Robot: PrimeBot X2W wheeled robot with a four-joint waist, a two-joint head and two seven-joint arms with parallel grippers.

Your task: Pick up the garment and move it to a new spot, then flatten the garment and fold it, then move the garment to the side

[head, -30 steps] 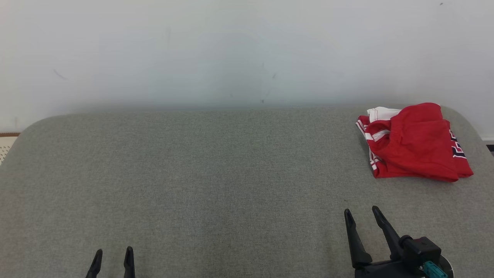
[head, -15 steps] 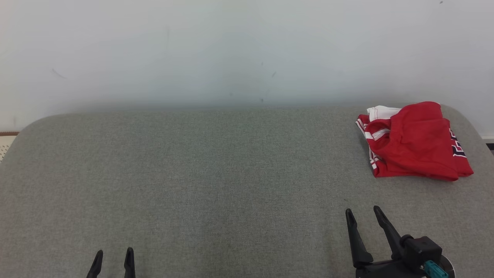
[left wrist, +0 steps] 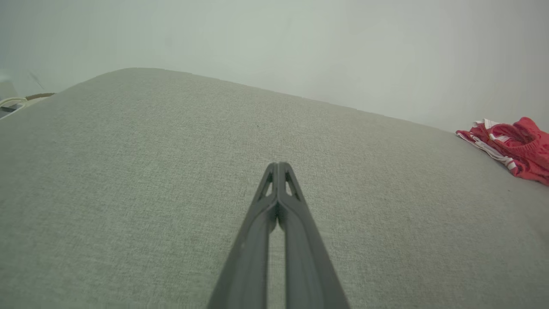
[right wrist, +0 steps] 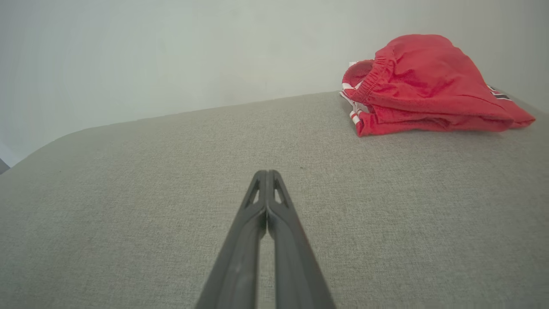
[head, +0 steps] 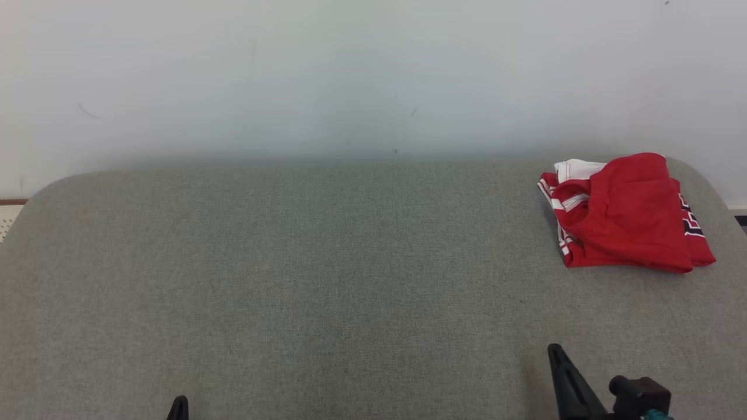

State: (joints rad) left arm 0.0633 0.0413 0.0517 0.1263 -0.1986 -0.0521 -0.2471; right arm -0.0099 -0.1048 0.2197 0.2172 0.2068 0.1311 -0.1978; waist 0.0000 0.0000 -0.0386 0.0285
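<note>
The garment (head: 627, 213) is a red piece with white stripes and dark lettering, folded into a rough bundle at the far right of the grey padded table (head: 327, 262). It also shows in the left wrist view as the garment (left wrist: 512, 146) at far right, and in the right wrist view as the garment (right wrist: 424, 88) ahead to the right. My left gripper (head: 178, 407) sits low at the front left, its tips pressed together and holding nothing, as the left gripper (left wrist: 279, 165) confirms. My right gripper (head: 557, 353) is at the front right, well short of the garment, and the right gripper (right wrist: 266, 173) is shut on nothing.
A pale wall (head: 350, 76) rises right behind the table's rounded far edge. A strip of floor with a pale object (head: 9, 219) shows past the left corner. Bare grey fabric stretches between both grippers and the garment.
Both grippers closed from open to shut. Both also drew back toward the bottom edge of the head view. The garment has not moved.
</note>
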